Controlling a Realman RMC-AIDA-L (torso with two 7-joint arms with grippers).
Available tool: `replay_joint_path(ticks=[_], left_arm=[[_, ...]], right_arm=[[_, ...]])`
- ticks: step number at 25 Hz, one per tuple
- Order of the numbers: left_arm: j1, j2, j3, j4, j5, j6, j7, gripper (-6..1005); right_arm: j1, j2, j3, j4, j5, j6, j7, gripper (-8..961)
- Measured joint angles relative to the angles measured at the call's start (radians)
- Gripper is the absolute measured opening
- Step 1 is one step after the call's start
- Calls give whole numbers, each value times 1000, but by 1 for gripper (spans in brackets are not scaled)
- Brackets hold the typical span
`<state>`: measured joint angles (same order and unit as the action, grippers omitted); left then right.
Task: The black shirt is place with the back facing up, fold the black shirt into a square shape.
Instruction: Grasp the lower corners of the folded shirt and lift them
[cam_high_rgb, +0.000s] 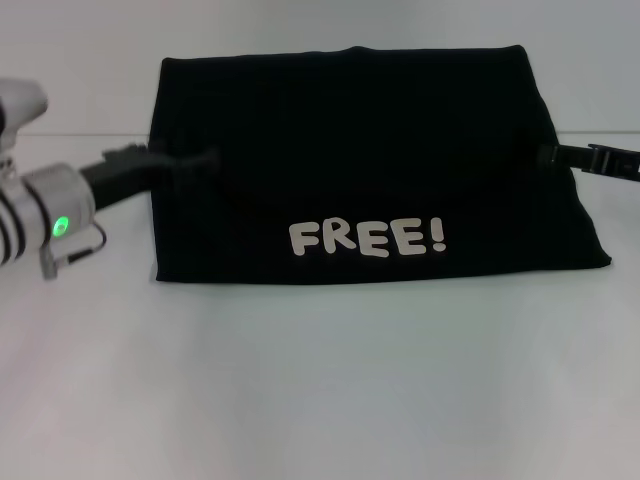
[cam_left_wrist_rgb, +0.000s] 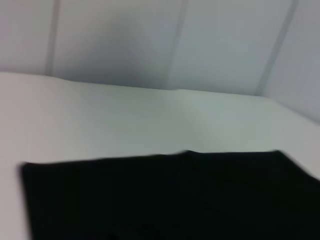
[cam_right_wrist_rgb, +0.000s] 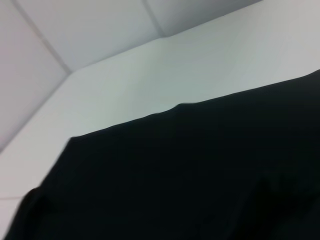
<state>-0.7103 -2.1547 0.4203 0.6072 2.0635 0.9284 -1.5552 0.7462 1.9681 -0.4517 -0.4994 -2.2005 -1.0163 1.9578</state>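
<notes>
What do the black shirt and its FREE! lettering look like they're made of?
The black shirt looks like soft matte fabric, probably cotton knit: no shine, soft folded edges. The FREE! lettering seems a flat, off-white print lying flush on the cloth; its exact type can't be told.

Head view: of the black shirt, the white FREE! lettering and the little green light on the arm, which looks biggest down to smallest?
1. black shirt
2. FREE! lettering
3. green light, on the left arm, which sits nearer the camera yet looks smallest.

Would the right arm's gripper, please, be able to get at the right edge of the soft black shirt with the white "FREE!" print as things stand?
Probably yes: the right gripper already lies at the black shirt's right edge, with nothing between them.
</notes>
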Motion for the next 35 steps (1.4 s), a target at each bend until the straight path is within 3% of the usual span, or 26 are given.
replay_joint_path(ticks=[4, 8, 16, 35], left_arm=[[61, -6, 2, 28, 7, 134, -47, 886], [94, -1, 3, 37, 43, 182, -150, 922], [88, 2, 7, 45, 188, 156, -314, 913], [85, 3, 53, 49, 293, 159, -305, 891]], right_arm=[[-23, -15, 2, -13, -1, -100, 8, 615], [-44, -19, 8, -15, 0, -116, 10, 614], [-51, -17, 10, -12, 1, -109, 32, 612], [-49, -9, 7, -11, 1, -87, 38, 606]])
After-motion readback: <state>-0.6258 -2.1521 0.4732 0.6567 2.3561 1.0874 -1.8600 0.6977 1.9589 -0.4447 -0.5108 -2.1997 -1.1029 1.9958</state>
